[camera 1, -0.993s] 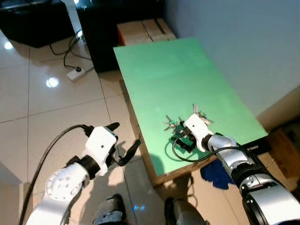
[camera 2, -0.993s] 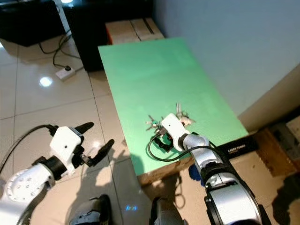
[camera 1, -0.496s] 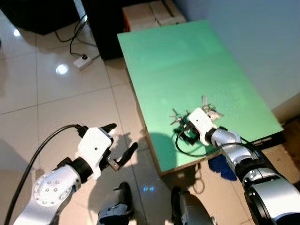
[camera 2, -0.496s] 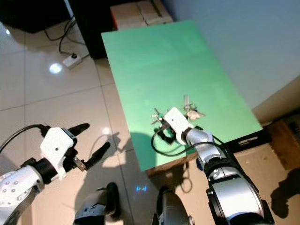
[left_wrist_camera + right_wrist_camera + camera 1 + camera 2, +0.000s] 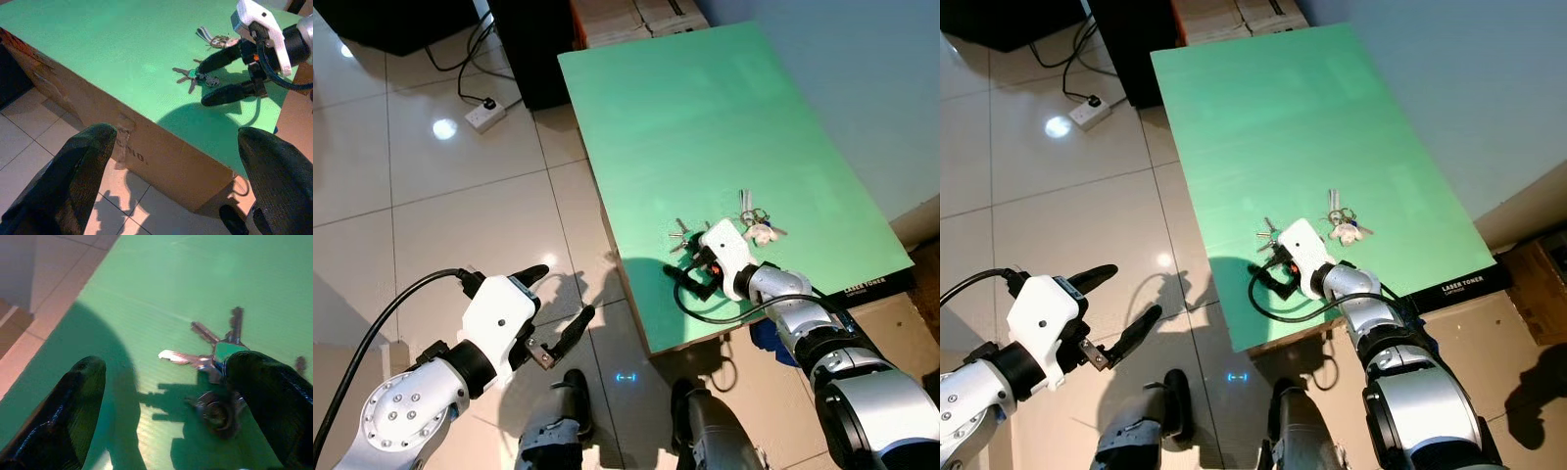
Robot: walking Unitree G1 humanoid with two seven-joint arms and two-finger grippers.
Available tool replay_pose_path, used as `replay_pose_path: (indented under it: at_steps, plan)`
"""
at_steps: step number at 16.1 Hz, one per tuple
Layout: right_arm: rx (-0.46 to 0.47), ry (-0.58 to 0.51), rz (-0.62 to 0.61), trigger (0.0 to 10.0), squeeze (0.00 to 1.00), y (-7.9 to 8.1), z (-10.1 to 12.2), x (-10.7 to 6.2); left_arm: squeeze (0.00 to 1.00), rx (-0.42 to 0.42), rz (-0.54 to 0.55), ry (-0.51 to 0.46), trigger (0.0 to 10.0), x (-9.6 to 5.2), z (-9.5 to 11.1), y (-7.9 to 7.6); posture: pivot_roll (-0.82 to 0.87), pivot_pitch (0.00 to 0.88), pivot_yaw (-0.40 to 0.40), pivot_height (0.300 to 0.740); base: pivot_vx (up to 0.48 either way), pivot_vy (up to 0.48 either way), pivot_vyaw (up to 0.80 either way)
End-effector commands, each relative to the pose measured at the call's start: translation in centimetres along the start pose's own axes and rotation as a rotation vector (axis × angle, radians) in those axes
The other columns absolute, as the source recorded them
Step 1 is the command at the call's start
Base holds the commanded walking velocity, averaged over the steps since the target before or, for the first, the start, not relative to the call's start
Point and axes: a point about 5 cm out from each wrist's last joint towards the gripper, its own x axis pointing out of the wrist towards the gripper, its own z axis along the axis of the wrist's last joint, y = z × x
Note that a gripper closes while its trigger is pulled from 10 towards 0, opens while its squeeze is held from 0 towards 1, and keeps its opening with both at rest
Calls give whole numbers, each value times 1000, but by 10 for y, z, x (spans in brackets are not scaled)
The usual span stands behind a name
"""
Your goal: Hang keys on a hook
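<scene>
- Over the tiled floor [image 5: 440, 206], the left gripper [image 5: 558, 311] hangs with fingers spread apart.
- Over the green table [image 5: 705, 127], the right gripper [image 5: 686, 264] is open, one finger just above the keys [image 5: 681, 236].
- Just right lies a second key bunch [image 5: 755, 221].

White print is showing on the black bar [image 5: 1454, 287] at the green table's [image 5: 1263, 108] near corner, reading "LASER TONER".

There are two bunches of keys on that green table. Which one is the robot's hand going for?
The bunch with the green tag, nearer the table's edge: the right gripper sits open right beside it. The bunch with the white charm lies farther off.
</scene>
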Motion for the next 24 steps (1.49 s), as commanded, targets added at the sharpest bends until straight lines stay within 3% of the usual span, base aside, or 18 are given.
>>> replay_pose_path:
  at_steps: [1,2,3,8,24]
  plan:
    - [19,39,32,4706,0,6,-14,-4,0,-9,-14,-5,10000,-3,2,-5,115,344,-3,740,0,0,0]
    - [29,41,25,1608,0,5,-15,-5,0,-16,-22,0,10000,-4,1,-5,113,340,-1,740,0,0,0]
    - [30,52,20,0,0,4,-17,-7,0,-27,-47,3,10000,-3,0,-7,106,335,2,740,0,0,0]
    - [11,77,18,0,0,-3,-19,-13,0,-45,-148,-5,10000,-1,2,-14,92,312,7,740,0,0,0]
    - [78,56,-3,0,0,-6,-19,-14,0,-54,-177,-6,10000,5,-1,-18,78,277,19,740,0,0,0]
